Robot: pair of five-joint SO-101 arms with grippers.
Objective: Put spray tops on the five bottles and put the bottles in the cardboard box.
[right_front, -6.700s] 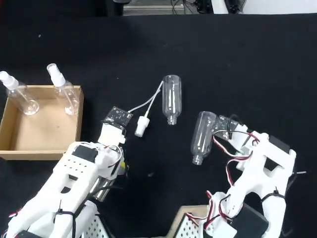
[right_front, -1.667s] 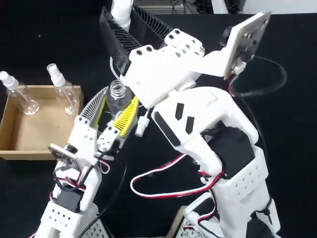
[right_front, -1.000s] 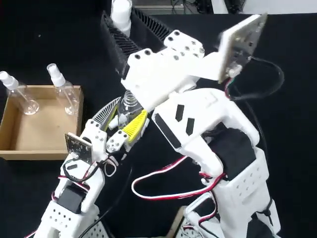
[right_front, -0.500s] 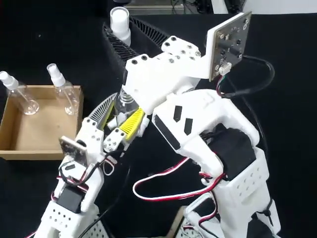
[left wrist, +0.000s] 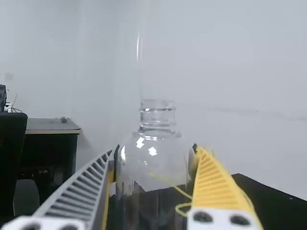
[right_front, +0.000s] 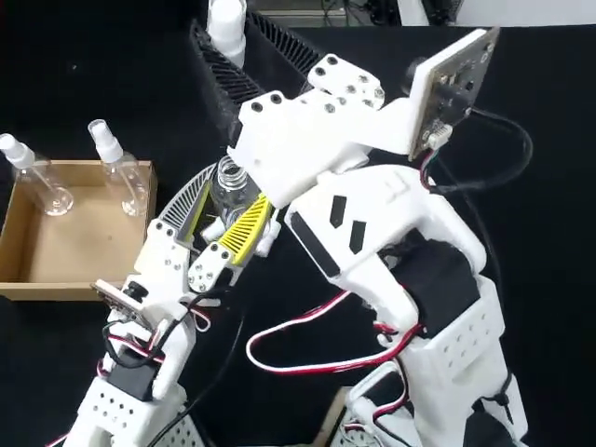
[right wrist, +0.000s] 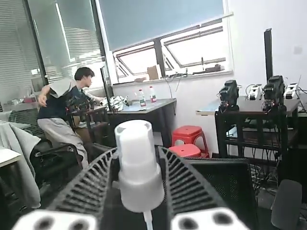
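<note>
Clear plastic bottle (left wrist: 154,163), smooth-walled, threaded neck open and upright, is raised off the black worktop (right_front: 540,112) and clenched between the ribbed fingers of the left tool (right_front: 220,212). White spray top (right wrist: 138,165) with a thin dip tube is gripped in the right tool (right wrist: 137,155), held high and well apart from the neck.

Risks: the tube could miss the narrow mouth, or the slick wall could slip under twisting.

Capped bottles (right_front: 126,186) lean in the cardboard box (right_front: 19,279).

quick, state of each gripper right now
left gripper: closed, holding the bottle
right gripper: closed, holding a spray top
</note>
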